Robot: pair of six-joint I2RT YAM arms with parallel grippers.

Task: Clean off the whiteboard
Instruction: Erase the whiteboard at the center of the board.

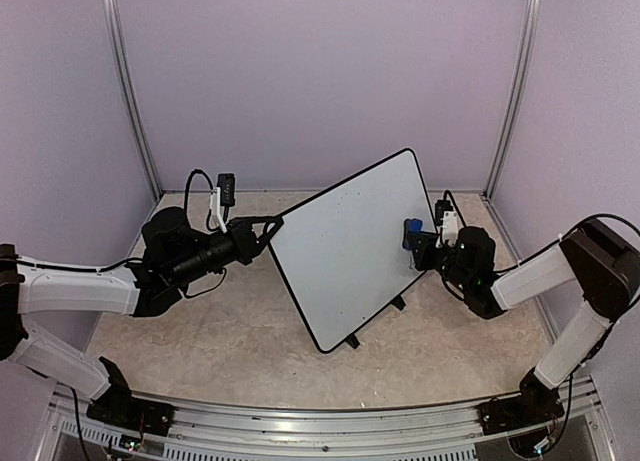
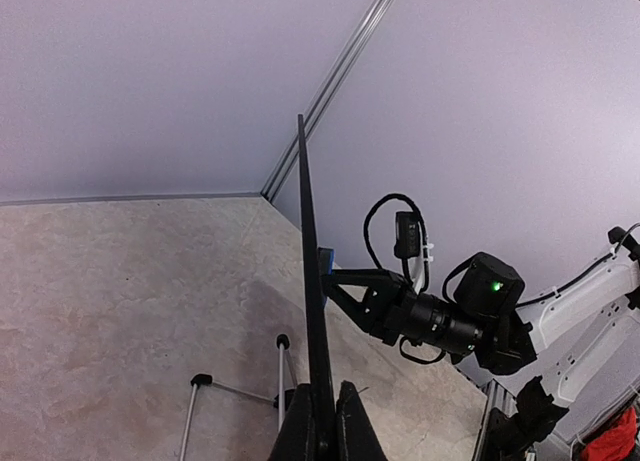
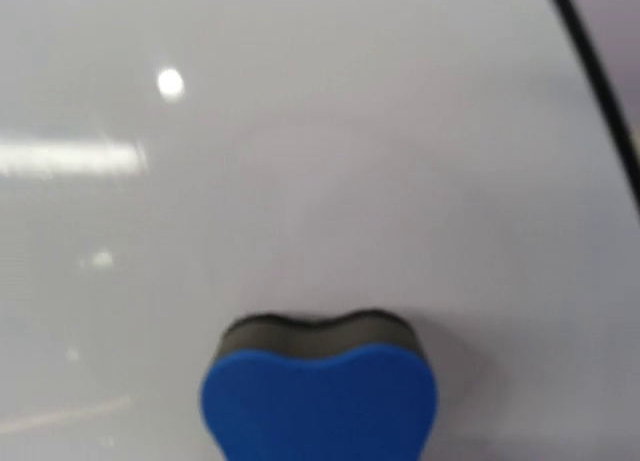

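Whiteboard (image 1: pixel 350 251), blue eraser (image 1: pixel 410 228) against it

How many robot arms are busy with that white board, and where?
2. The left arm reaches from the left and clamps the left edge of the whiteboard; the right arm, on the right, holds a blue eraser against its face.

No legible writing, label or number shows: the large glossy white black-rimmed board (image 1: pixel 350 246) carries nothing readable, and the blue-and-black foam eraser block (image 3: pixel 320 401) is unmarked.
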